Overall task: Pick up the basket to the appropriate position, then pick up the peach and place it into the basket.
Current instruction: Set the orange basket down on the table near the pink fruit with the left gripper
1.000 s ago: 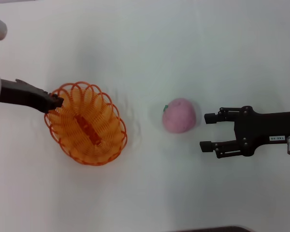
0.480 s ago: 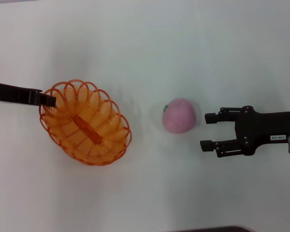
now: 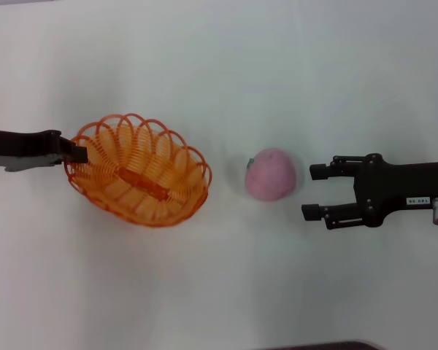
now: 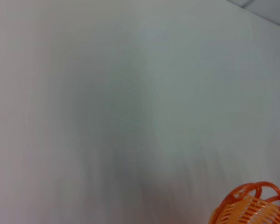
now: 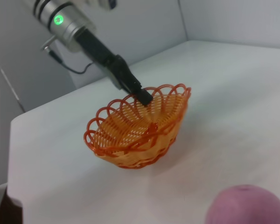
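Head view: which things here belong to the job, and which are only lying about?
Belonging to the job:
- basket, rim pinched by the left gripper
- peach, on the table
- right gripper, open beside the peach

Only lying about:
- nothing besides the white table

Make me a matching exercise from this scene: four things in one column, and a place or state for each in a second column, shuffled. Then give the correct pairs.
Column one:
1. basket
2. peach
3. left gripper
4. right gripper

Column two:
A. open, fingers spread, just to the right of the pink fruit
B. shut on a scalloped orange rim
C. lying free on the white table, touched by nothing
D. held by its left edge, empty inside

Pairs: 1-D, 2-C, 3-B, 4-A
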### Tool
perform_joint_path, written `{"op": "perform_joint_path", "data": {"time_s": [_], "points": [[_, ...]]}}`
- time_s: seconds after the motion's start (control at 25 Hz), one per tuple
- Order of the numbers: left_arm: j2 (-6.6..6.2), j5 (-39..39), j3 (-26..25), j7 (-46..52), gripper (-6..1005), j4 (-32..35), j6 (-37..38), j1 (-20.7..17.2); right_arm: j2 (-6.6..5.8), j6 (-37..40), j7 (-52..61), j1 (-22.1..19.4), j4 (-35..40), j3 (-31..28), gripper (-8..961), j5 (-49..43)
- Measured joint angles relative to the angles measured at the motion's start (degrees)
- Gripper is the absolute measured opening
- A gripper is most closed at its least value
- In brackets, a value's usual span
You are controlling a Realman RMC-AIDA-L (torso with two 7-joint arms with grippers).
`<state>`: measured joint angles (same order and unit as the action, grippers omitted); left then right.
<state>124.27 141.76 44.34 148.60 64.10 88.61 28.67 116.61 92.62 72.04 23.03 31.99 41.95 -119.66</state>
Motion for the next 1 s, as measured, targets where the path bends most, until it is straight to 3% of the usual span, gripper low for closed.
{"op": "perform_joint_path", "data": {"time_s": [0.32,0.6,1.0], "points": [[0.36,-7.6,10.1,6.1,69,1.3,-10.3,-7.8,0.96,-1.1,0.1,-0.3,0.0,-4.4,851,0.3],[0.35,-16.3,17.0,7.3,68,1.9,-20.8,-13.5,0.89,-1.1,-0.1,0.0,0.2,-7.0,851,0.3],[0.36,-22.4,26.1,8.8,68,1.6,-29.4,-18.5,1.1,-1.3,0.0,-0.1,0.7,-9.5,851,0.4]]}}
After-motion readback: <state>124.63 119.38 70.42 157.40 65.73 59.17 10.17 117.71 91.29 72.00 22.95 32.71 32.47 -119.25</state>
